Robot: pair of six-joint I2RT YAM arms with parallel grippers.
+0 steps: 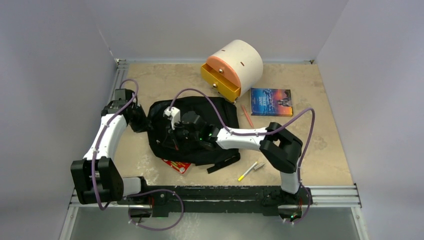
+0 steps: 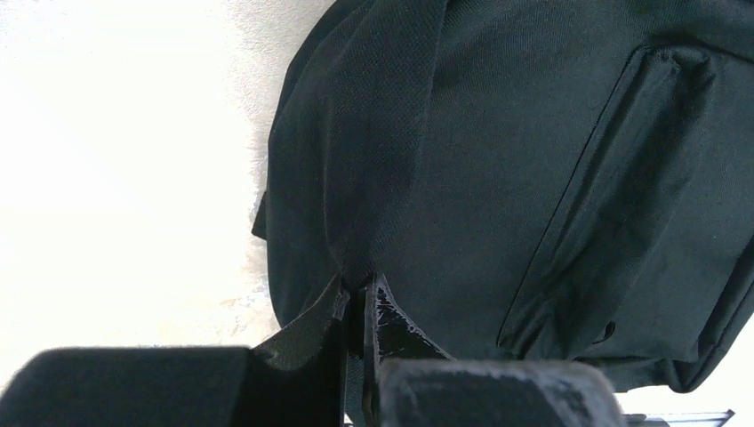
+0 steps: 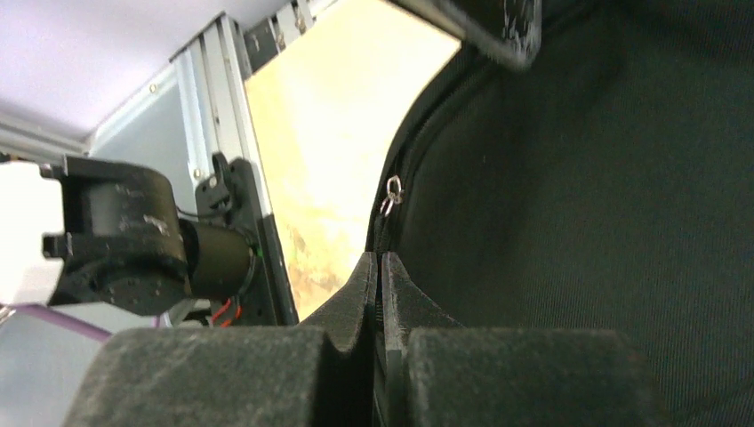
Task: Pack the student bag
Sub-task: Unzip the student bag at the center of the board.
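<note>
**Q:** Top external view: what are the arms holding?

**A:** The left gripper (image 2: 357, 290) is pinched shut on a fold of the black backpack (image 1: 200, 131). The right gripper (image 3: 381, 267) is closed tight on its zipper edge.

**Q:** Where is the backpack?

**A:** It lies mid-table (image 1: 325, 150), partly over a red packet (image 1: 179, 166). A cream drawer box (image 1: 232, 70) stands beyond.

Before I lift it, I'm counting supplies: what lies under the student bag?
A red flat item with yellow marks pokes out from beneath the student bag at its near edge. Its remainder, and anything else underneath, is hidden by the black fabric.
</note>
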